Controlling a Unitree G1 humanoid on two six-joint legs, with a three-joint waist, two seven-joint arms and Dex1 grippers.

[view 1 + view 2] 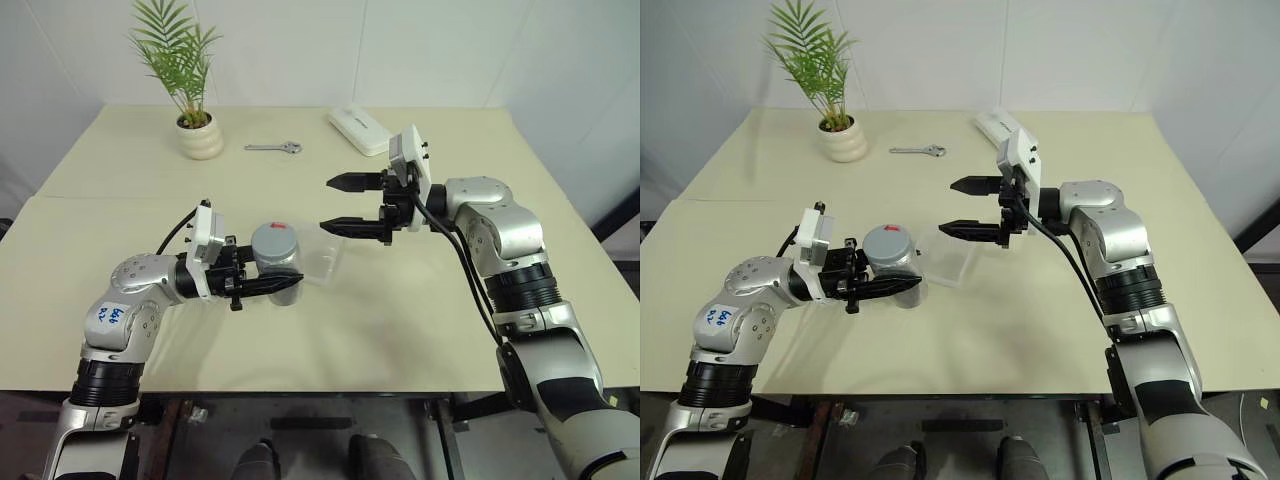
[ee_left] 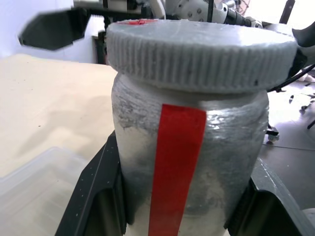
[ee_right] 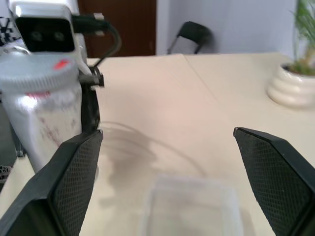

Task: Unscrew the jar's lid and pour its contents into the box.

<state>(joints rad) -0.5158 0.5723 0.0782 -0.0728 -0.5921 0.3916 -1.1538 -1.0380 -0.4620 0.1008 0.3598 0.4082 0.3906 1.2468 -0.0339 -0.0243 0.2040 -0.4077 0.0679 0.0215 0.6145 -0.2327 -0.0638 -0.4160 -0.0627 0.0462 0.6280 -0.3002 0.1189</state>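
Left claw [image 1: 268, 287]: clamped round the jar [image 1: 277, 262], lid [image 1: 275, 240] on, left of centre.
Right claw [image 1: 346, 205]: spread wide, holding nothing, centre frame, pointing left, apart from the lid.
Box [image 1: 322, 258]: on the desk [image 1: 400, 320] just right of the jar, below the right claw.
Open room: bare desk towards lower edge.
Far edge: pot [image 1: 200, 137], wrench [image 1: 274, 148], white case [image 1: 358, 129].
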